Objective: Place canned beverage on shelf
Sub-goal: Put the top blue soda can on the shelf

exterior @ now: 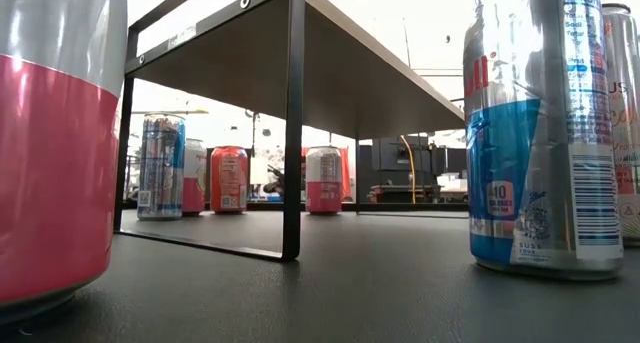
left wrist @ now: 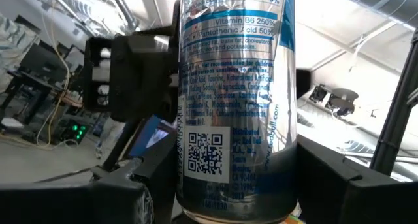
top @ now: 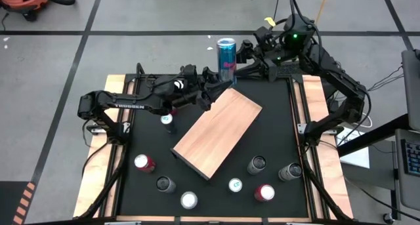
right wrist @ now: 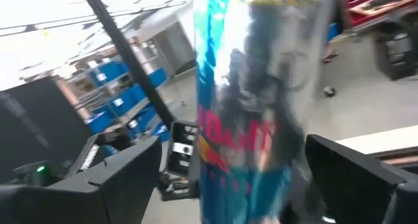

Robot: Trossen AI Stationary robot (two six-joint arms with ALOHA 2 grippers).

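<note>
- The can (top: 226, 58) stands upright at upper centre of the high view, off the shelf's (top: 216, 133) upper corner.
- The left gripper (top: 213, 87), jaws clamped on the can, holds it; the right gripper (top: 252, 54), jaws apart, flanks it.
- Step in hand: seemingly a handover or lift.
- Next: carry it over the shelf, set it down upright.

Both arms are matte black with jointed tubular links. The left arm (top: 131, 105) carries white "TROSSEN" lettering on its link beside the shelf (top: 216, 132). The right arm (top: 328, 74) shows a green indicator light and black cabling.
</note>
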